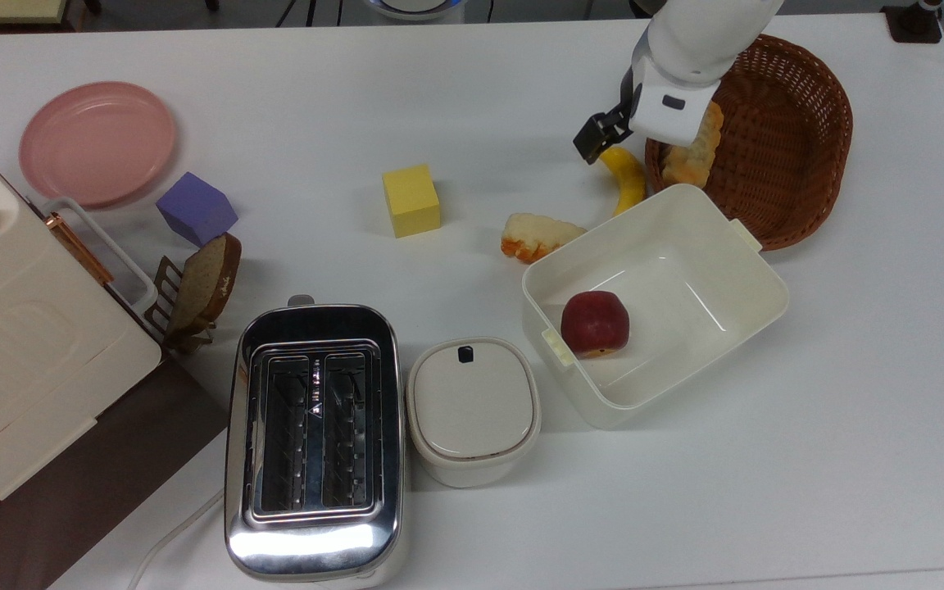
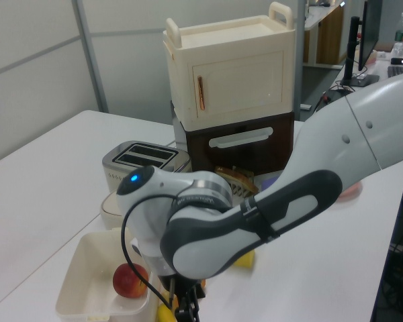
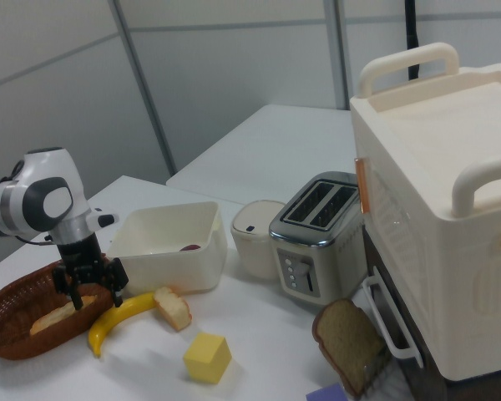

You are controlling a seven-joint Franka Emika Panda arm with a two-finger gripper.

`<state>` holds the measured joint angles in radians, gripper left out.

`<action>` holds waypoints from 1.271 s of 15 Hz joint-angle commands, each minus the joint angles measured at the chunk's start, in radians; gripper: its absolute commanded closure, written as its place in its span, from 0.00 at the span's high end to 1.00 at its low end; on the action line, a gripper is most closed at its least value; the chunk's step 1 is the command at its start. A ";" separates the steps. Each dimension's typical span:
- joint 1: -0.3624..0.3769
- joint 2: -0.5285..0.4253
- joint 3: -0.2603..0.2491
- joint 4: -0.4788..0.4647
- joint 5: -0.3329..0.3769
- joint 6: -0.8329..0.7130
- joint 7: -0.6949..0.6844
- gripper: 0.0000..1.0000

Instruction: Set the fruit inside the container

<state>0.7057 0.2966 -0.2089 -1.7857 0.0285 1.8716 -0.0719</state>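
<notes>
The gripper (image 3: 89, 281) hangs open and empty directly above the banana (image 3: 117, 320). The banana lies on the worktop between basket (image 1: 800, 115) and tub (image 1: 767, 299), long axis running from the worktop's far edge toward the tub in the top view.

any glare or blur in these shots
Top view: bright glare on the toaster near its bottom edge, and soft shine inside the tub. Left view: the arm looks sharp and blocks most of the table. Right view: even light, with the gripper and banana crisp.
</notes>
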 commanded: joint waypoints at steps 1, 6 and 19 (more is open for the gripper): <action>-0.009 -0.013 -0.021 -0.064 0.010 0.092 -0.007 1.00; -0.081 -0.013 -0.023 -0.069 0.103 0.164 0.328 1.00; -0.035 0.081 0.009 -0.028 0.106 0.300 0.503 1.00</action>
<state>0.6610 0.3595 -0.2019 -1.8362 0.1161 2.1229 0.3869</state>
